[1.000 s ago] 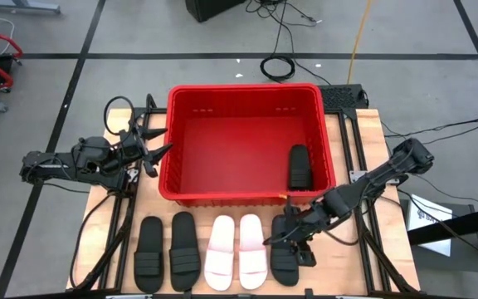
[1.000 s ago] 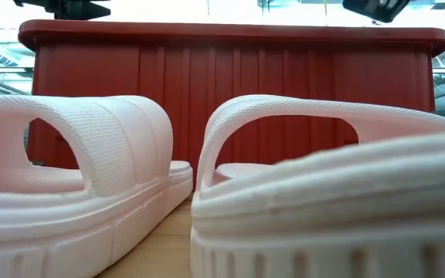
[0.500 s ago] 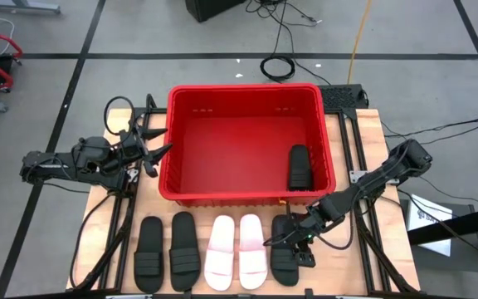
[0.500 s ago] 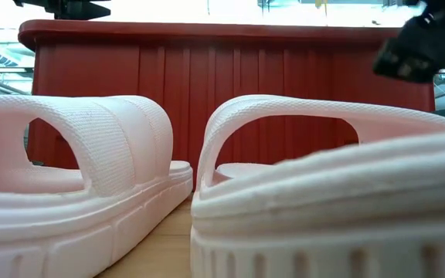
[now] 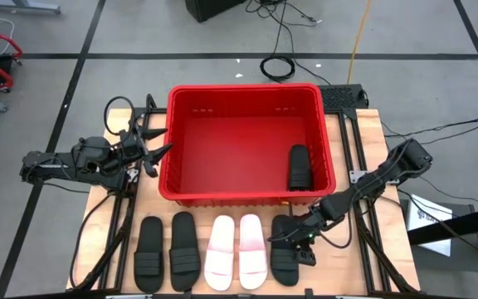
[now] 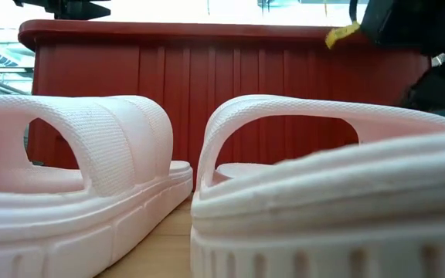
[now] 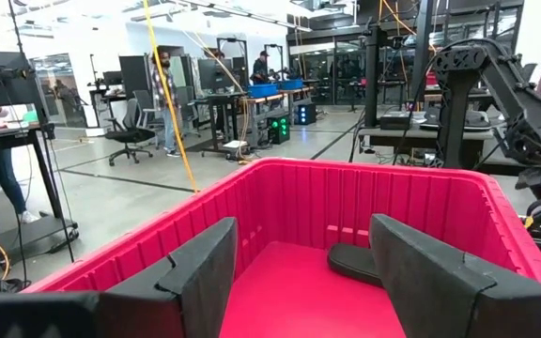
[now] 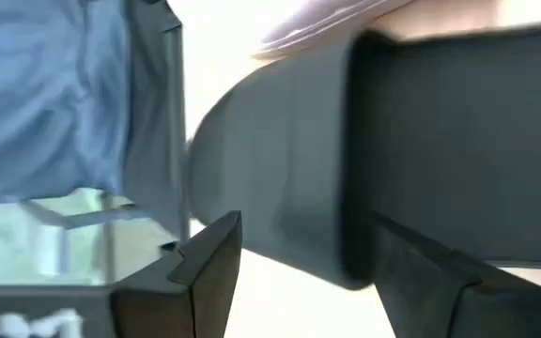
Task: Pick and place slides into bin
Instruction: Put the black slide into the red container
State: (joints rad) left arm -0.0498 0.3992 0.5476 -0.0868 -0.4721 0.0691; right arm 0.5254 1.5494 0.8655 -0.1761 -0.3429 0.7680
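The red bin (image 5: 173,141) stands at the middle of the table's far half, with one black slide (image 5: 299,166) lying inside on its right. In front of it lie two black slides (image 5: 148,253) (image 5: 183,249), two white slides (image 5: 221,252) (image 5: 253,249) and one more black slide (image 5: 282,259). My right gripper (image 5: 299,241) is open and low over the strap of that last slide (image 8: 346,141), its fingers spaced along the slide's length. My left gripper (image 5: 154,151) is open and held level at the bin's left wall. My right gripper slants down from the table's right at the strap of the near-right black slide (image 8: 280,188). Its open fingers (image 8: 205,268) stand along the slide's length, one toward its near end and one at the strap's far edge. I cannot tell whether they touch it.
The bin's near wall (image 6: 230,77) rises just behind the row of slides. The two white slides (image 6: 91,154) (image 6: 323,193) lie right beside the black one, on its left. Bare wood shows at the table's near right corner (image 5: 347,266).
My right gripper has come down toward the near-right black slide, rolling a little as it sank. In the low view it has dropped into sight at the upper right. The slides and the bin have stayed where they were.
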